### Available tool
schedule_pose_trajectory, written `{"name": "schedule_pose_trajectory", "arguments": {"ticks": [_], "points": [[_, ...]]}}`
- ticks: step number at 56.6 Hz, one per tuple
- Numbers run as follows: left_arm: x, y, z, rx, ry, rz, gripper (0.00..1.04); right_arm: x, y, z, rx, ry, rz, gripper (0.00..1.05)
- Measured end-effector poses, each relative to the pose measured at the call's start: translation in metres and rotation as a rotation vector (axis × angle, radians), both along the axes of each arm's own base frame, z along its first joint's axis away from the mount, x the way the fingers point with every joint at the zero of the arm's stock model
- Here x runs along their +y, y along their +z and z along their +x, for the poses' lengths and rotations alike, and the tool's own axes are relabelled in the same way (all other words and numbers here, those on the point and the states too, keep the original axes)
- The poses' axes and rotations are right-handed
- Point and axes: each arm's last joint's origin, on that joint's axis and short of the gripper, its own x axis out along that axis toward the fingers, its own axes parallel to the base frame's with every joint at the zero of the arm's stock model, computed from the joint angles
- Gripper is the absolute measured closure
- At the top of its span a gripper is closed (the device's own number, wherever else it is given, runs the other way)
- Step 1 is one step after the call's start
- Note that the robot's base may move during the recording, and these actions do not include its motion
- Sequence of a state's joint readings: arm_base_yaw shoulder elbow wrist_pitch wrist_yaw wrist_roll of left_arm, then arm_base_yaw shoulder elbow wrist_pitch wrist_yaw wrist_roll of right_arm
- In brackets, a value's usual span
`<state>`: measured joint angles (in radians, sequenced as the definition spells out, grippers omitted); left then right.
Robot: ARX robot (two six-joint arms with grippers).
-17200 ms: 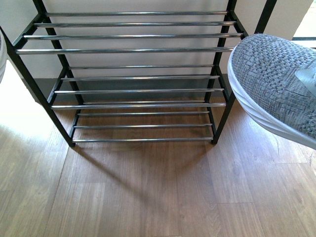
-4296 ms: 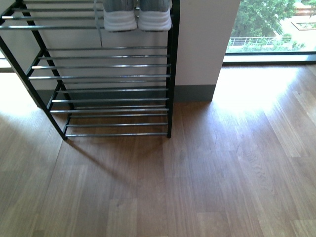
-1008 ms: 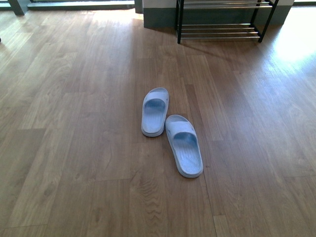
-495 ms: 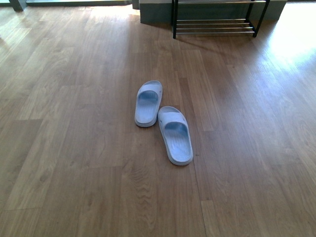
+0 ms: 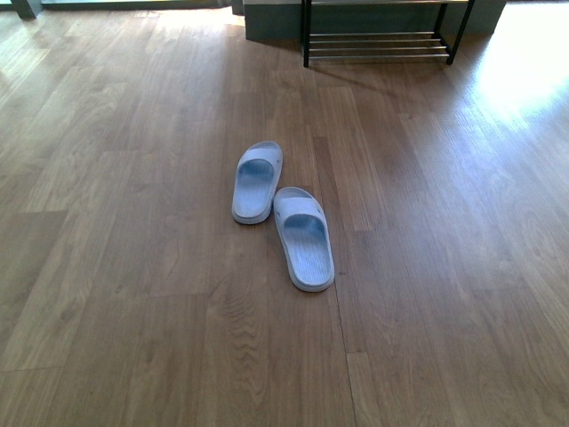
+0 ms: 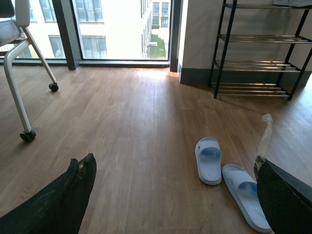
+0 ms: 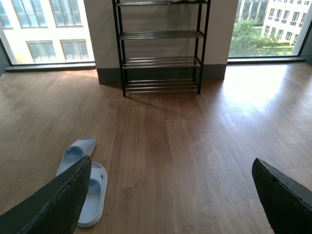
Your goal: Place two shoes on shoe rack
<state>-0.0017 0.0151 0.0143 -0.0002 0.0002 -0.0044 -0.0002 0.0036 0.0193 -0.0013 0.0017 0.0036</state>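
Two pale blue slides lie side by side on the wood floor, one (image 5: pixel 256 182) slightly farther off than the other (image 5: pixel 304 238). The black-framed shoe rack (image 5: pixel 375 36) with chrome rods stands against the far wall. Neither gripper shows in the front view. In the left wrist view my left gripper (image 6: pixel 173 195) is open above the floor, with the slides (image 6: pixel 208 160) (image 6: pixel 245 195) by its one finger (image 6: pixel 287 200). My right gripper (image 7: pixel 170 200) is open too, holding nothing, and the slides (image 7: pixel 75 152) (image 7: pixel 92 195) sit beside its finger (image 7: pixel 53 204). The rack (image 7: pixel 161 48) is well beyond both.
A white wheeled chair (image 6: pixel 19 73) stands by the tall windows (image 6: pixel 117 29) off to one side. A grey plinth wall (image 7: pixel 97 73) runs behind the rack. Bare wood floor (image 5: pixel 427 267) stretches between the slides and the rack.
Long before, a grey sneaker was held beside the rack, then both stood on its top shelf. Over the last second the slides and rack have drifted up and left in the front view.
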Motion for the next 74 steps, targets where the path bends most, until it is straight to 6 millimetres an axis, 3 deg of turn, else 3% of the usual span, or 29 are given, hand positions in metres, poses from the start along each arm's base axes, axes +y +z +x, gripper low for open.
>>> {"name": "schedule_pose_trajectory", "arguments": {"ticks": [74], "points": [[0.0000,0.0000,0.0000,0.000,0.000,0.000,0.09,0.0000,0.0000,0.0000,0.000,0.002,0.000,0.09]]}}
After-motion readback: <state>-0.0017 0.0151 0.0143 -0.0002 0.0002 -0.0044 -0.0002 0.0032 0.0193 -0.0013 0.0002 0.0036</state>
